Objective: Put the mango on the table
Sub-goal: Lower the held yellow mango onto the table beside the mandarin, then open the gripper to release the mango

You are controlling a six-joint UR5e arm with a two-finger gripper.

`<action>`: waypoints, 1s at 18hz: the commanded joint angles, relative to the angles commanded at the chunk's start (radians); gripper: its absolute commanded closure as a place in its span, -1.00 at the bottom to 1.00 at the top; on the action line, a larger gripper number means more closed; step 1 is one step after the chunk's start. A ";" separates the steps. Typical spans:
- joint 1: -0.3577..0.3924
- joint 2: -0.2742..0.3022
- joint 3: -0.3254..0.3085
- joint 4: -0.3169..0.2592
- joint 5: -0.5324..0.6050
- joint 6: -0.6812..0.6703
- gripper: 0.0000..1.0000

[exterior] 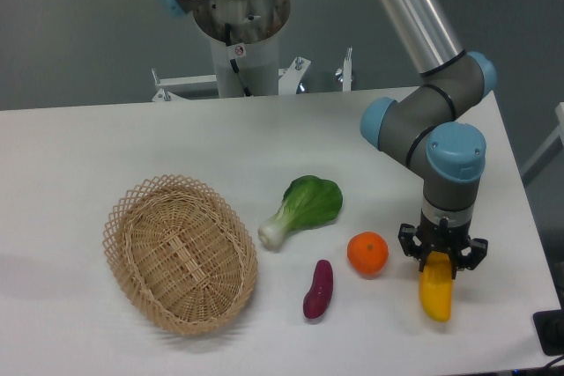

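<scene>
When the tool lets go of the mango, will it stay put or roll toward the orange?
The mango slants well over in the tool, gripped at its top end, so it will probably tip onto its side once released. Its elongated shape suggests little rolling afterwards. Its skin looks smooth, so it may slide slightly; the orange sits close by.
</scene>
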 joint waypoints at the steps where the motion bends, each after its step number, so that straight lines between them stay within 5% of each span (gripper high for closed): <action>1: -0.002 0.002 -0.003 0.000 0.002 0.002 -0.16; 4: -0.002 0.008 -0.018 0.002 0.002 0.005 -0.22; 9: 0.000 0.008 -0.014 0.003 0.003 0.012 -1.00; 18: 0.026 0.098 0.000 -0.003 0.008 0.022 -1.00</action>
